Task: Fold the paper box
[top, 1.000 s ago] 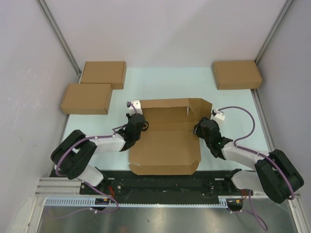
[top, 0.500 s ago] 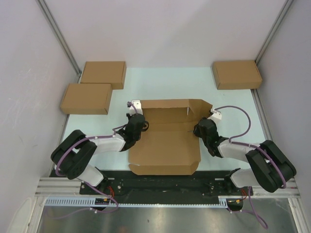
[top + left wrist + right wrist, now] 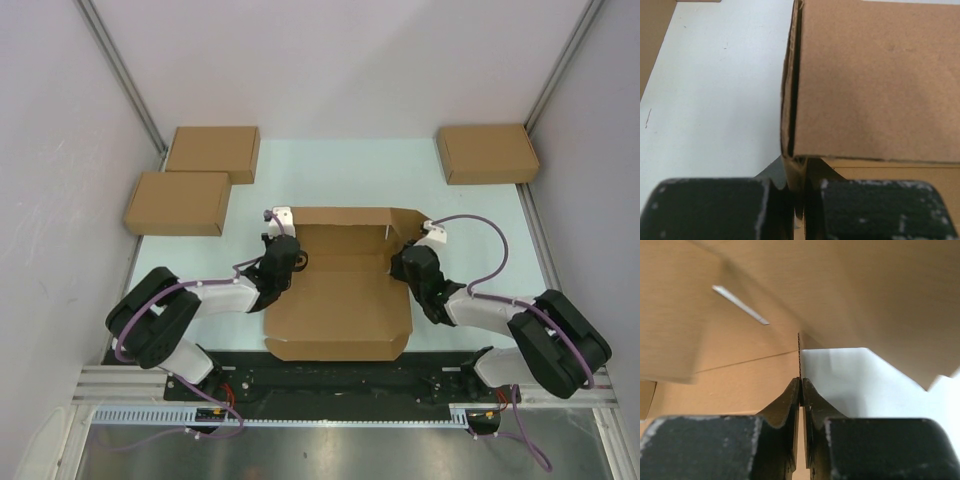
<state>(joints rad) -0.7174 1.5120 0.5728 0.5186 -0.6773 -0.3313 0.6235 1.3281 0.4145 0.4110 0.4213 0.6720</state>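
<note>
The paper box [image 3: 340,300], a brown cardboard die-cut piece, lies in the middle of the table with its back panel [image 3: 345,225] raised and its near part flat. My left gripper [image 3: 287,252] is shut on the box's left side wall [image 3: 790,125], which stands upright between the black fingers [image 3: 705,207]. My right gripper [image 3: 403,262] is shut on the thin upright edge of the box's right wall [image 3: 799,360]; the jaws meet on the cardboard. A slot [image 3: 740,304] shows in the panel above.
Two closed brown boxes [image 3: 212,152] [image 3: 178,203] sit at the back left, one more [image 3: 486,152] at the back right. Grey walls stand on both sides. A black rail [image 3: 340,385] runs along the near edge.
My right gripper has moved left and forward to the box's right wall and closed on it. The right flap now stands more upright. The left gripper has kept its hold.
</note>
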